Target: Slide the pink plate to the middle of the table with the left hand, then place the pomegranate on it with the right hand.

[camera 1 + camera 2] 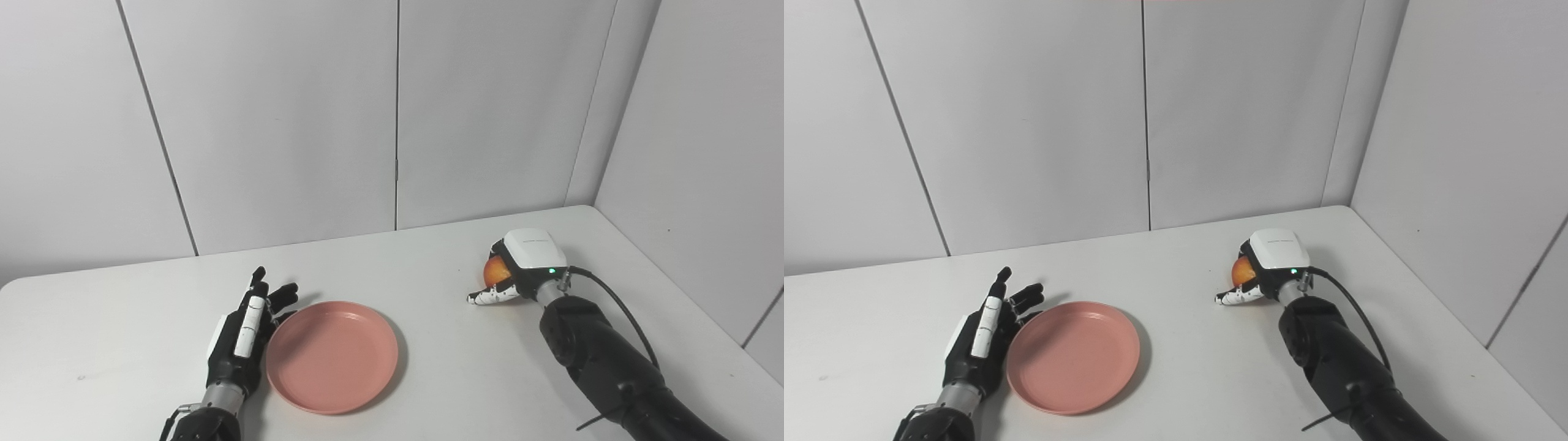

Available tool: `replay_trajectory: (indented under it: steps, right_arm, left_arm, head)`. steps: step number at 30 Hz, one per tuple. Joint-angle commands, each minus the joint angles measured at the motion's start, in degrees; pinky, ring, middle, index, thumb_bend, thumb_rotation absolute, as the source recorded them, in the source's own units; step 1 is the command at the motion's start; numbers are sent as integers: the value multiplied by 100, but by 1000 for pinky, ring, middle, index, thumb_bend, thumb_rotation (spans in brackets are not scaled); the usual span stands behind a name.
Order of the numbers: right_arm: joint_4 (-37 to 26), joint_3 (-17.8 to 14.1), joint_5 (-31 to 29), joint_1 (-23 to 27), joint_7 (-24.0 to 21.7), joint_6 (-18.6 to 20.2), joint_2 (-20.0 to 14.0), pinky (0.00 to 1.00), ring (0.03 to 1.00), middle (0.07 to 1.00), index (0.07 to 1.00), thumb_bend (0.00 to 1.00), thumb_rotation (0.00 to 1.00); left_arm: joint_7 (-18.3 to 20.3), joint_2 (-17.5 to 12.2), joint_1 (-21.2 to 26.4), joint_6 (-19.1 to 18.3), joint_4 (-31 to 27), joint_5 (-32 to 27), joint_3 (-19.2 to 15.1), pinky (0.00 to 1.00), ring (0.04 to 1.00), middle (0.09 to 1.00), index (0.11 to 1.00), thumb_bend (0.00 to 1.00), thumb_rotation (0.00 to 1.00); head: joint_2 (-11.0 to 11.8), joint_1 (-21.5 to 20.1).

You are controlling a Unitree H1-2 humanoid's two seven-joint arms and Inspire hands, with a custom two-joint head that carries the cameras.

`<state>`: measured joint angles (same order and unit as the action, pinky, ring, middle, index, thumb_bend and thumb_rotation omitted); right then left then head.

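The pink plate lies flat on the white table, left of centre near the front. My left hand is open, fingers straight, resting against the plate's left rim. The orange-red pomegranate sits at the right rear of the table. My right hand covers it from the right and above, fingers curled round it with the thumb stretched out to the left along the table. Most of the fruit is hidden under the hand. The hand also shows in the right eye view.
Grey wall panels close off the back and right side of the table. A black cable runs from my right wrist down along the forearm. The table's right edge lies close to my right arm.
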<state>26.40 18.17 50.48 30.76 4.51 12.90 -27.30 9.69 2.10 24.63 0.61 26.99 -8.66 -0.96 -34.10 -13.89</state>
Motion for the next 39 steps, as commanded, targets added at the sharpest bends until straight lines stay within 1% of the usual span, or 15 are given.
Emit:
replay_trajectory:
  steps: [1,3,6,10,13,17,18,19,20,24,26,27,29,31,39]
  right_arm:
    - [-339,-56,-32,142,82,-82,-78,120,170,229,280,553,267]
    - [-618,-55,-3,152,-40,27,-37,119,170,233,287,554,261]
    - [-975,-41,51,175,-161,23,-20,148,204,274,353,543,267]
    - [-1438,-79,-23,229,-326,-70,30,109,157,217,266,547,188]
    - [-1725,-118,-43,265,-478,-23,76,100,148,214,278,542,190]
    - [-2103,-148,-97,290,-546,-141,158,105,155,224,289,548,199]
    - [-2266,-144,-110,286,-604,-124,203,113,164,234,315,553,196]
    - [-2432,-135,-121,281,-672,-100,247,126,181,256,394,529,172]
    - [-2537,-131,-127,276,-720,-85,273,159,222,309,456,511,158]
    - [-2912,-77,-59,225,-880,-100,388,225,294,388,488,500,157]
    - [-3046,-53,-25,188,-900,-151,453,239,312,406,489,499,160]
    - [-3109,-39,-24,170,-908,-182,490,234,302,390,488,500,160]
    - [-3203,2,-53,144,-915,-278,567,191,246,319,478,502,157]
    - [-3262,36,-131,124,-932,-373,648,183,237,306,477,502,156]
    - [-3430,133,-393,104,-1169,-478,1081,212,270,343,478,502,157]
  left_arm:
    - [-25,12,30,-179,55,4,21,721,812,775,1000,877,833]
    - [-27,14,37,-160,76,12,24,726,818,779,1000,879,835]
    - [-49,31,37,-146,78,37,38,726,823,782,1000,877,841]
    - [-113,91,37,-148,63,25,19,731,829,777,998,876,843]
    - [-188,141,39,-165,23,39,13,735,835,783,998,883,846]
    - [-423,222,29,76,23,202,34,725,847,836,1000,884,855]
    - [-459,241,28,90,2,226,36,734,858,856,1000,894,864]
    - [-485,258,30,104,-13,244,41,743,866,865,1000,907,875]
    - [-503,269,33,111,-21,252,46,751,873,871,1000,923,889]
    - [-557,297,49,149,-18,316,87,755,877,868,1000,952,911]
    - [-569,315,55,181,-2,342,99,748,875,863,1000,958,913]
    - [-574,328,54,193,-3,347,105,746,873,859,1000,955,912]
    - [-589,353,50,210,-12,357,114,739,871,852,1000,956,926]
    - [-622,390,46,205,-32,377,113,738,871,850,1000,958,945]
    - [-655,448,51,120,-80,345,111,769,882,862,994,940,992]
  head:
    - [3,1]
    - [11,4]
    - [1,58]
    - [-26,168]
    - [-53,266]
    - [-83,477]
    - [-88,516]
    - [-99,577]
    - [-102,602]
    - [-113,728]
    - [-114,780]
    - [-121,847]
    - [-130,900]
    - [-144,968]
    - [-149,1060]
